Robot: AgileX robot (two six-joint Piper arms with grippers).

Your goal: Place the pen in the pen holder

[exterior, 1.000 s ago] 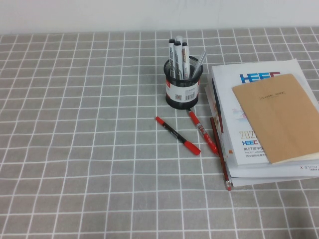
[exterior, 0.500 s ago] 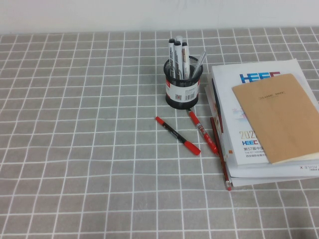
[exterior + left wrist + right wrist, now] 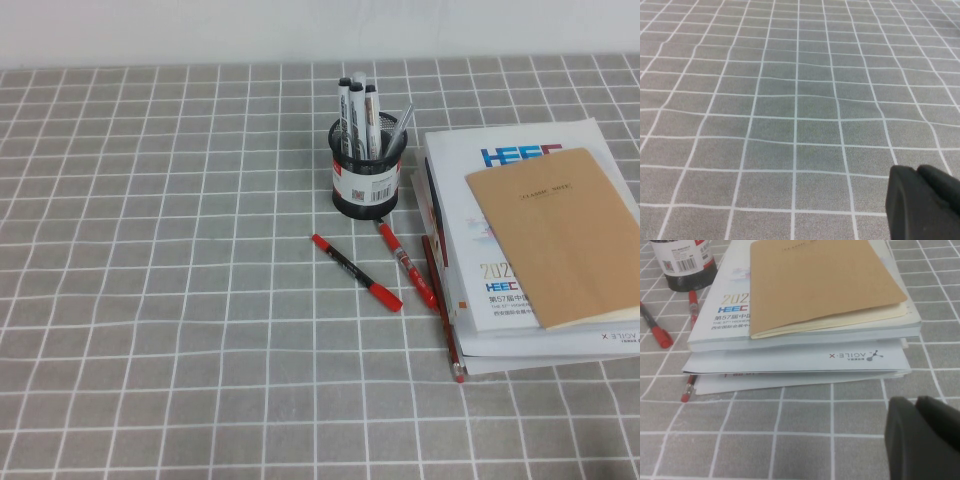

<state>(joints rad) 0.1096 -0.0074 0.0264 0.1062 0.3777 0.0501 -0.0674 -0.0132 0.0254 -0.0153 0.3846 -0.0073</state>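
Toward the far middle of the desk point(image 3: 150, 300), the pen holder point(image 3: 367, 172) stands upright with markers standing in it, the red pens still lying flat on the cloth in front. Right hand point(image 3: 922, 437), fingers together and empty, sits low beside the book stack point(image 3: 805, 355), nearer the holder. Left hand point(image 3: 922, 202) hangs over bare cloth; fingers together.

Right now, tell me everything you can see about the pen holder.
The pen holder is a small round cup of black wire mesh with a solid black base band, standing upright on the grey checked tablecloth. A white barcode label with a red mark wraps its lower front. Three white markers with black caps and a thin clear pen stand inside. A red pen's tip lies just by its base. No gripper touches it.
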